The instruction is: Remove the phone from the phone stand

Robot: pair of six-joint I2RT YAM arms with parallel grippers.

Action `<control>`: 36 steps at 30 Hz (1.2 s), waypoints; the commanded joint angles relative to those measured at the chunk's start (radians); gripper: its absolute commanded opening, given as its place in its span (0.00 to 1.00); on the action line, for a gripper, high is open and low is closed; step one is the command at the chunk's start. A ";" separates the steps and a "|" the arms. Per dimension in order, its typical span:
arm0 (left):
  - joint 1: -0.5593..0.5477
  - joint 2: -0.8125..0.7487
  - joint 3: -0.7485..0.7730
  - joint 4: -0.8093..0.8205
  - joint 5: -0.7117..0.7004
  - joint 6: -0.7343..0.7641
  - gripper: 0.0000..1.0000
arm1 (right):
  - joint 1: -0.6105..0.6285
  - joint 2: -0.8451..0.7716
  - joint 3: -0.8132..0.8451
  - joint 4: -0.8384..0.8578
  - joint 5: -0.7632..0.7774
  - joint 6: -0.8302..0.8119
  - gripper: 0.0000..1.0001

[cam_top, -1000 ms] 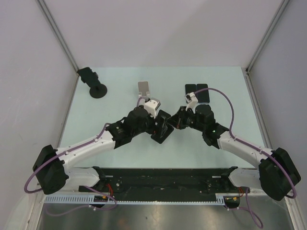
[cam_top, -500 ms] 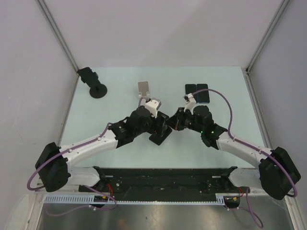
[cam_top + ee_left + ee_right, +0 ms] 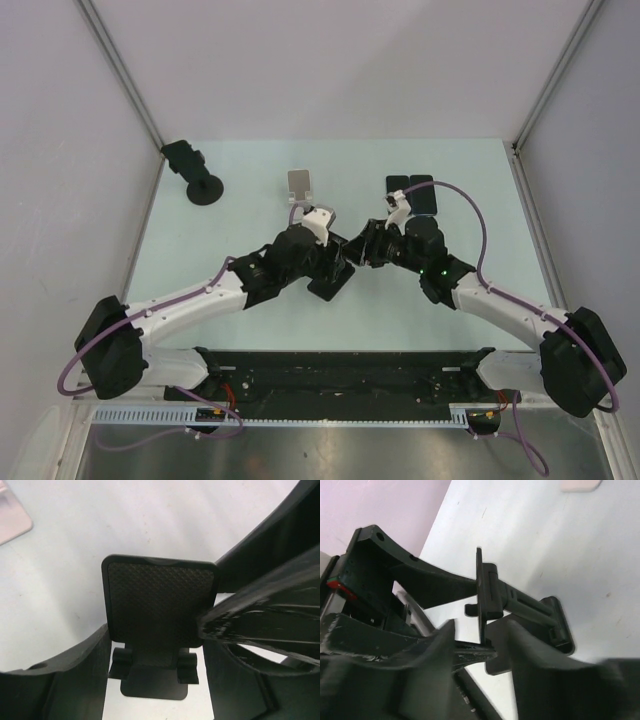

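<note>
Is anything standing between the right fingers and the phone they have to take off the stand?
Nothing visible does. The fingers of the right gripper are opening near the phone, a thin dark slab seen edge-on beside the phone stand. The left gripper holds the stand's upper plate by its edges.
</note>
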 commanded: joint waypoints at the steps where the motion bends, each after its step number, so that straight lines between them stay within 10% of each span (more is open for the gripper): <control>1: 0.004 -0.012 0.042 0.025 -0.098 -0.002 0.04 | -0.016 -0.040 0.083 0.008 -0.001 -0.041 0.62; 8: 0.004 0.014 0.084 0.025 -0.269 -0.022 0.00 | -0.065 -0.138 0.144 -0.207 0.161 -0.154 0.99; 20: 0.072 0.362 0.481 0.023 -0.524 -0.070 0.00 | -0.145 -0.336 0.147 -0.584 0.558 -0.282 1.00; 36: 0.206 0.841 0.897 0.025 -0.553 -0.111 0.00 | -0.289 -0.293 0.147 -0.612 0.436 -0.339 1.00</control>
